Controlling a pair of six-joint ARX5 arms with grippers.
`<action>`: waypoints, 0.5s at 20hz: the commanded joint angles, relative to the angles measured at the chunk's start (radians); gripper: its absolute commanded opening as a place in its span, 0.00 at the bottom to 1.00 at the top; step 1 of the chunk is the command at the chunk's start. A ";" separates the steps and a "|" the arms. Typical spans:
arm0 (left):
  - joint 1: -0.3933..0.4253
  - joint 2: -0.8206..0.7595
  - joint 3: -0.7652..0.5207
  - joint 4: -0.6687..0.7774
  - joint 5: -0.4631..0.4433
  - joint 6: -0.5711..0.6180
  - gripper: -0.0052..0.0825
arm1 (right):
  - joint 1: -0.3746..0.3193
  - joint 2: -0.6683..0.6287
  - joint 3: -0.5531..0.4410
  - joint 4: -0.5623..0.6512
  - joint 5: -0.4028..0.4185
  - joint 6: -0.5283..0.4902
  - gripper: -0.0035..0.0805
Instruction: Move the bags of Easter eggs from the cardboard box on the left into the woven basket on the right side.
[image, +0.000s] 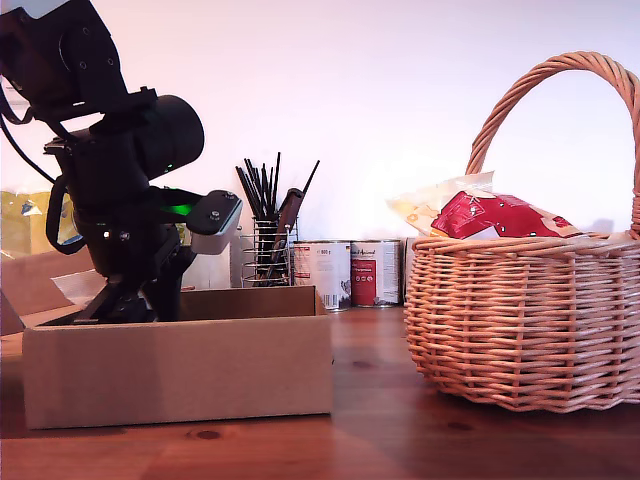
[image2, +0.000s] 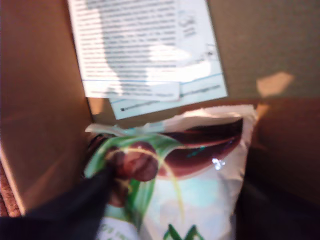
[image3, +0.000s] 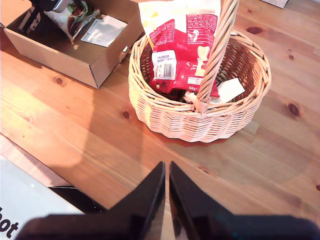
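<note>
Exterior view, read from its left to its right, with the shallow brown corrugated cardboard box (image: 178, 370) as landmark. A black jointed arm (image: 120, 190) reaches down behind the front wall of the cardboard box, which hides its tip; since the first wrist view looks into the same box, this is the first arm. In that view my first gripper (image2: 75, 212) shows only as one dark, blurred finger lying against the glossy white-and-green sweet pouch (image2: 170, 175) on the box floor; the opposite finger is cut off, so whether the jaws are spread or pinching the pouch cannot be told. Above the pouch lies a white printed paper sheet (image2: 145, 50), its text too blurred to read. Behind the box stand a silver wire utensil holder (image: 268, 235) and two labelled tins (image: 350, 272), the labels illegible. To the exterior view's right of the box, well apart from it on the brown wooden table (image: 370, 440), sits the round light-tan wicker basket (image: 520, 320), its arched handle cut off by the frame edge. A red glossy pouch (image: 500, 215) and a cream-yellow pouch (image: 430, 208) lie in the basket, projecting above its rim. In the second wrist view my second gripper (image3: 166, 200) hangs above bare table near the basket, its black fingers pressed almost together, holding nothing.
</note>
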 joint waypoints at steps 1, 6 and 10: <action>0.003 0.047 -0.021 -0.008 -0.008 0.004 0.32 | 0.006 -0.003 -0.015 0.004 -0.006 -0.002 0.04; -0.003 0.040 -0.018 -0.005 -0.063 0.004 0.26 | 0.006 -0.003 -0.015 0.004 -0.006 -0.002 0.04; -0.010 -0.024 0.000 -0.006 -0.081 0.003 0.24 | 0.007 -0.003 -0.015 0.005 -0.006 -0.002 0.04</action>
